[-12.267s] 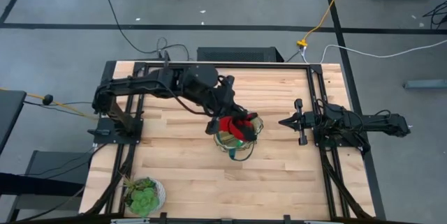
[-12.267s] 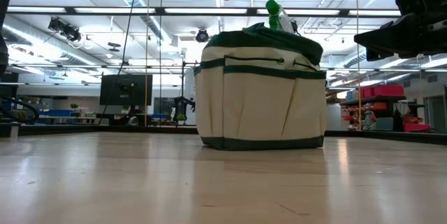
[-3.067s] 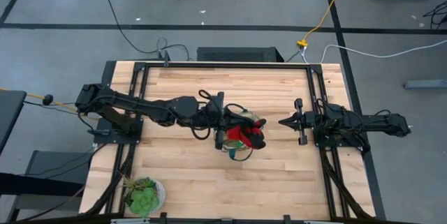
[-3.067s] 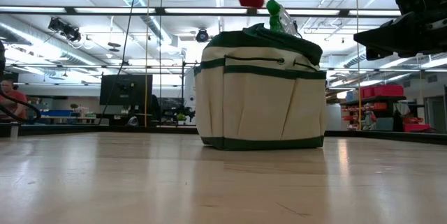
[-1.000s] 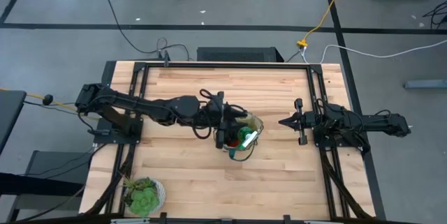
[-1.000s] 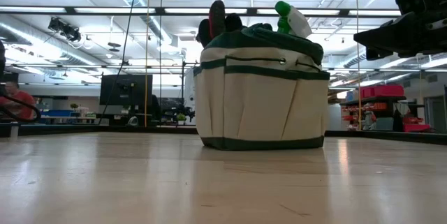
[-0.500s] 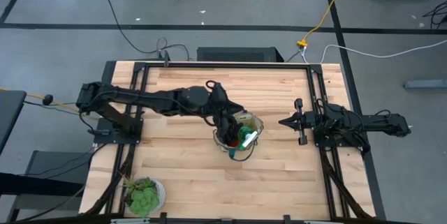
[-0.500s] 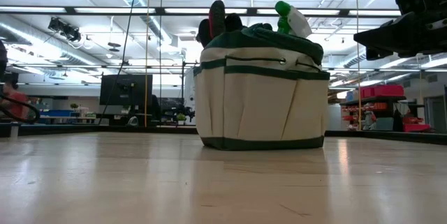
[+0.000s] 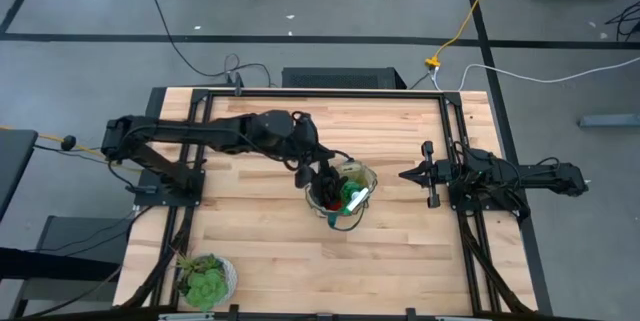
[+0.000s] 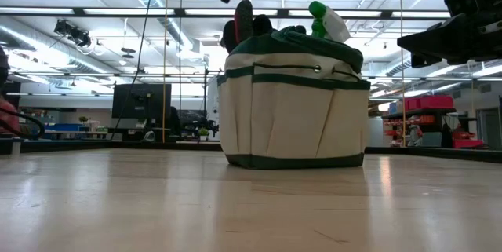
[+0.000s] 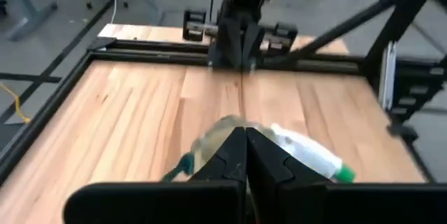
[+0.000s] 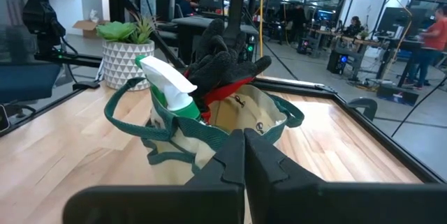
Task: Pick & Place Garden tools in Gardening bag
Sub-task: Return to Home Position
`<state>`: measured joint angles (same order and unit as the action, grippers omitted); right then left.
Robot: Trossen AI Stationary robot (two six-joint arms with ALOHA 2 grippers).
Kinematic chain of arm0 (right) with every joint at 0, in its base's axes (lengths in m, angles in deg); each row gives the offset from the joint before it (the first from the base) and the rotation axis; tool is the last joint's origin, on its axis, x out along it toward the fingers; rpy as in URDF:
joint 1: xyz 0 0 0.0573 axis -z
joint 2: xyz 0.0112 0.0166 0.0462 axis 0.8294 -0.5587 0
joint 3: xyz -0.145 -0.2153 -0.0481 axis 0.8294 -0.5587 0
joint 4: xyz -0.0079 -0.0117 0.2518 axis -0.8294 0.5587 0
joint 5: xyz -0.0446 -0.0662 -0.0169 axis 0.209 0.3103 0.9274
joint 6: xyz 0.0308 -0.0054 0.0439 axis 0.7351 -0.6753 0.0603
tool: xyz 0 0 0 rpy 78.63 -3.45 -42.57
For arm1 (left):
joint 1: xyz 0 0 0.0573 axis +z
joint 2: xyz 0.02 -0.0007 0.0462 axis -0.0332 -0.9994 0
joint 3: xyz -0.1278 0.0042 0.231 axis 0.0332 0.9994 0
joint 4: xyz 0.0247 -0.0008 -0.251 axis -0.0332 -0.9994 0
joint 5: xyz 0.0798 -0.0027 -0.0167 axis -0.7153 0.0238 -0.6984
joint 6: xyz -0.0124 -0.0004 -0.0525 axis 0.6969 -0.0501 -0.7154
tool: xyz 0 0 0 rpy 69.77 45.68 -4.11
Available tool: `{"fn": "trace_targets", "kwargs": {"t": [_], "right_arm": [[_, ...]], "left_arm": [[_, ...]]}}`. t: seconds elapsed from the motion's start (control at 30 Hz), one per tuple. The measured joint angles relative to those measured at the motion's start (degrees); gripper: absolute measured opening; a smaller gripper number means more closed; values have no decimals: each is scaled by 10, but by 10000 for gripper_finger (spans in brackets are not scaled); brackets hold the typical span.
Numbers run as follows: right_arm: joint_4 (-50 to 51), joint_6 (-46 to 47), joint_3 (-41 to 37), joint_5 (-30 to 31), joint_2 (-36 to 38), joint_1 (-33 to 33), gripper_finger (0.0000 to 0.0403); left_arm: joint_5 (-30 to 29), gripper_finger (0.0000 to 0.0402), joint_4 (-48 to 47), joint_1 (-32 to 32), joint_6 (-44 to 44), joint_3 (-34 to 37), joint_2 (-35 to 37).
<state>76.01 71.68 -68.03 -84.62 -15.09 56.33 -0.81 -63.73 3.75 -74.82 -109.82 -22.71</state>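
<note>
Red-and-black glove bundle [image 12: 225, 67] and green spray bottle with white nozzle [image 12: 166, 83] poke from the tan, green-rimmed fabric gardening bag [image 10: 294, 118] at mid-table. No tool lies on the wooden table [image 9: 260, 241], so packing looks done, though the rakes are unseen. The left gripper [image 11: 245, 140], jaws pressed together and empty, hovers over the bag's rim, nothing blocking its retreat. The right gripper [image 9: 408, 174], jaws closed too, waits at the right. A potted green plant [image 9: 205, 281] sits well apart.
</note>
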Motion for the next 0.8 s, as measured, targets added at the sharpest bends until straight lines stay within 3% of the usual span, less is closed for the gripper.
{"fn": "trace_targets", "kwargs": {"t": [0.27,0.8], "right_arm": [[-1,0,0,0,0,0,2],[-4,0,0,0,-1,0,2]], "left_arm": [[2,7,-111,-2,66,1,37],[11,5,-182,-1,93,0,107]]}}
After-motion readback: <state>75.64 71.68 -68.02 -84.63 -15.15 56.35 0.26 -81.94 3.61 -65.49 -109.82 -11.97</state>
